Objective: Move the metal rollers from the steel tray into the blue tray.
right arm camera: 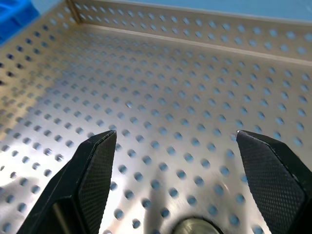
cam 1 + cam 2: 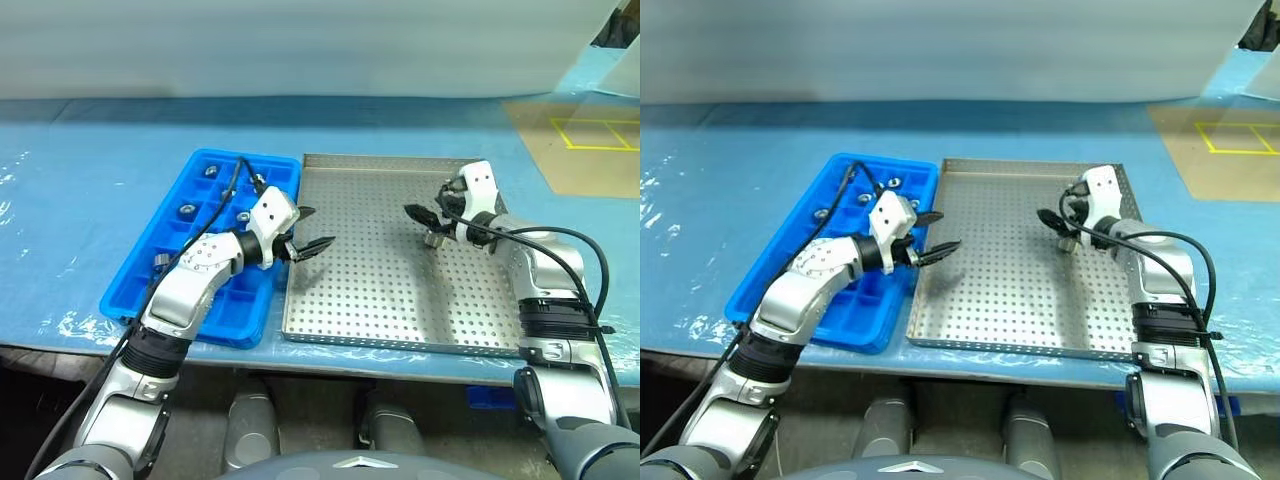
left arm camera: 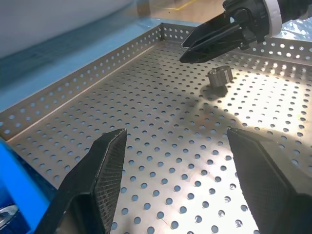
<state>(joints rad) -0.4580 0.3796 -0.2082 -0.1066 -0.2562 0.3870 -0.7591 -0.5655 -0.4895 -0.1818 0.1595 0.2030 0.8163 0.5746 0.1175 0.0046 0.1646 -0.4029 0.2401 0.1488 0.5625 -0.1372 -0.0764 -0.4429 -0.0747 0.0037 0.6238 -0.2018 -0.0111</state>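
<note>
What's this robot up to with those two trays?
It is moving small metal rollers from the steel tray into the blue tray. Several rollers already sit in the blue tray's compartments, and one roller is left on the steel tray. The right gripper hovers open just above that roller, not holding it. The left gripper is open and empty over the steel tray's left edge.
</note>
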